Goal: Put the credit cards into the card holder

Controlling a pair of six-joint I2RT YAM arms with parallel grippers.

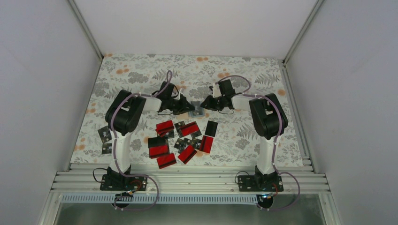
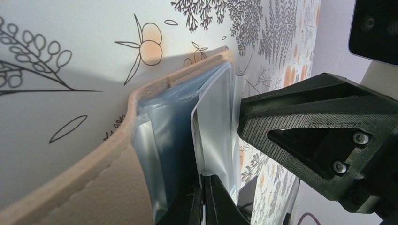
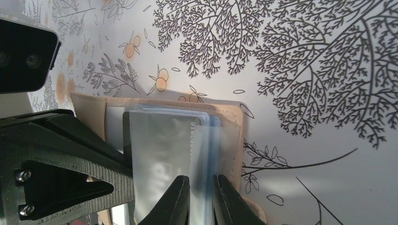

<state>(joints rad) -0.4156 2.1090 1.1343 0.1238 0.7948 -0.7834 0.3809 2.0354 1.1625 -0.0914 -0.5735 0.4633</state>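
Card holder (image 1: 197,111) lay open at the centre of the floral cloth (image 1: 141,75), at 12 o'clock from the scattered credit cards (image 1: 184,140); left gripper (image 2: 204,199) pinched shut on one clear sleeve (image 2: 213,117) of it; right gripper (image 3: 201,197) stood part open at the neighbouring sleeves. Best handling, judged: part the sleeves gently, holding one pocket mouth wide; white walls (image 1: 187,23) around.

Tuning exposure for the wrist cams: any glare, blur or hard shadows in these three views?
Top external: even, diffuse light, sharp, but the card holder is tiny in frame. Left wrist: the holder's tan cover near the lens is soft; its clear sleeves show pale sheen. Right wrist: tablecloth print crisp; glare whitens the front sleeve; soft shadow above the holder.
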